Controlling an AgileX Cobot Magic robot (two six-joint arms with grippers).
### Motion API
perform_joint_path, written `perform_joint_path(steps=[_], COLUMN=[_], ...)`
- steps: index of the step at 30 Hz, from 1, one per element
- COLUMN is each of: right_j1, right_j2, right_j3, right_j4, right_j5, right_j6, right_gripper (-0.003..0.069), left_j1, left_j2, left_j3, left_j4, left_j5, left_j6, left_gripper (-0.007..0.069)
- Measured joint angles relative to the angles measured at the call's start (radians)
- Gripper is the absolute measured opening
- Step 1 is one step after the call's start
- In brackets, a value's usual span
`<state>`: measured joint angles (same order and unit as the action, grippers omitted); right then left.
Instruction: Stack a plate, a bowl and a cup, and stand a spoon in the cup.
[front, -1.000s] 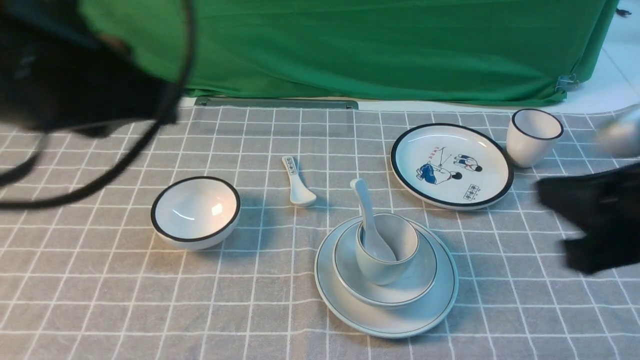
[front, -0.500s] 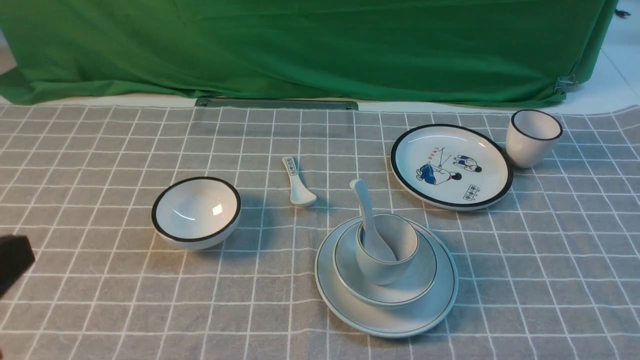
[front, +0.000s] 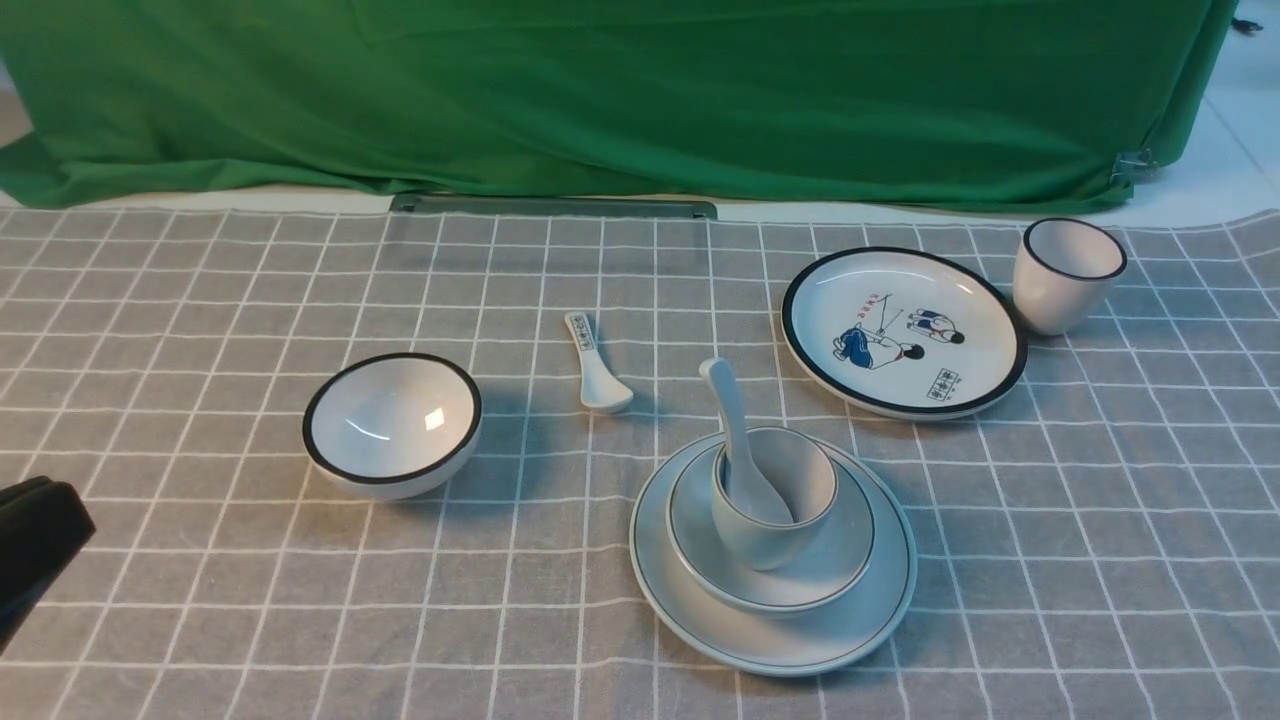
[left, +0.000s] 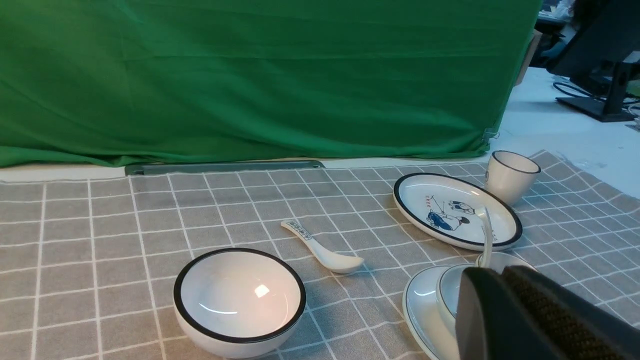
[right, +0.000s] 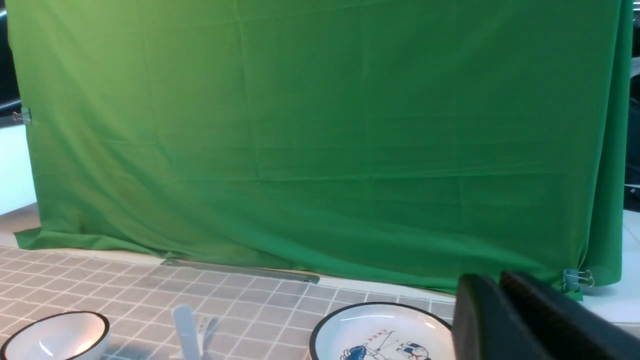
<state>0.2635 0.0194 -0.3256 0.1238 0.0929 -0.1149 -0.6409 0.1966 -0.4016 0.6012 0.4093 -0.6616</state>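
Now, front view: plate (front: 870, 622) on the checked cloth (front: 200, 620), bowl (front: 842, 572) on it, cup (front: 805, 478) in the bowl, spoon (front: 727, 415) leaning in the cup; stack unmoved since a second ago.
Left gripper (front: 35, 545): at the left edge, slightly further in than half a second ago.
Left wrist view: fingers closed together, empty, stack partly behind them.
Right wrist view: right gripper (right: 500, 282) closed, empty, picture plate (right: 380, 325) beyond.

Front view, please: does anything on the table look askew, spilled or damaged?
Nothing stands out: the cup sits upright in the bowl on the plate, the spoon leans inside it, and nothing looks spilled or chipped.
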Motion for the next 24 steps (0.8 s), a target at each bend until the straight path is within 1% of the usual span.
perform_joint_path(steps=[8, 11, 12, 14, 15, 16, 17, 19, 22, 24], right_j1=[0.0, 0.0, 0.0, 0.0, 0.0, 0.0, 0.0, 0.0, 0.0, 0.0], right_j2=[0.0, 0.0, 0.0, 0.0, 0.0, 0.0, 0.0, 0.0, 0.0, 0.0], right_j3=[0.0, 0.0, 0.0, 0.0, 0.0, 0.0, 0.0, 0.0, 0.0, 0.0], right_j4=[0.0, 0.0, 0.0, 0.0, 0.0, 0.0, 0.0, 0.0, 0.0, 0.0], right_j5=[0.0, 0.0, 0.0, 0.0, 0.0, 0.0, 0.0, 0.0, 0.0, 0.0], right_j6=[0.001, 0.001, 0.001, 0.001, 0.001, 0.001, 0.001, 0.002, 0.002, 0.002], right_gripper=[0.009, 0.009, 0.009, 0.009, 0.009, 0.009, 0.009, 0.009, 0.009, 0.009], left_j1=[0.0, 0.0, 0.001, 0.018, 0.025, 0.066, 0.1, 0.167, 0.322, 0.371], left_j2=[0.0, 0.0, -0.003, -0.022, -0.025, -0.054, -0.079, -0.123, -0.188, -0.192], left_j3=[0.0, 0.001, 0.007, 0.046, 0.051, 0.103, 0.141, 0.204, 0.323, 0.353], left_j4=[-0.001, -0.047, -0.086, -0.188, -0.21, -0.296, -0.351, -0.441, -0.611, -0.648], left_j5=[0.0, -0.003, -0.012, -0.07, -0.078, -0.159, -0.206, -0.266, -0.337, -0.347], left_j6=[0.001, 0.018, 0.048, 0.168, 0.182, 0.3, 0.372, 0.479, 0.656, 0.693], left_gripper=[0.0011, 0.0011, 0.0011, 0.0011, 0.0011, 0.0011, 0.0011, 0.0011, 0.0013, 0.0013])
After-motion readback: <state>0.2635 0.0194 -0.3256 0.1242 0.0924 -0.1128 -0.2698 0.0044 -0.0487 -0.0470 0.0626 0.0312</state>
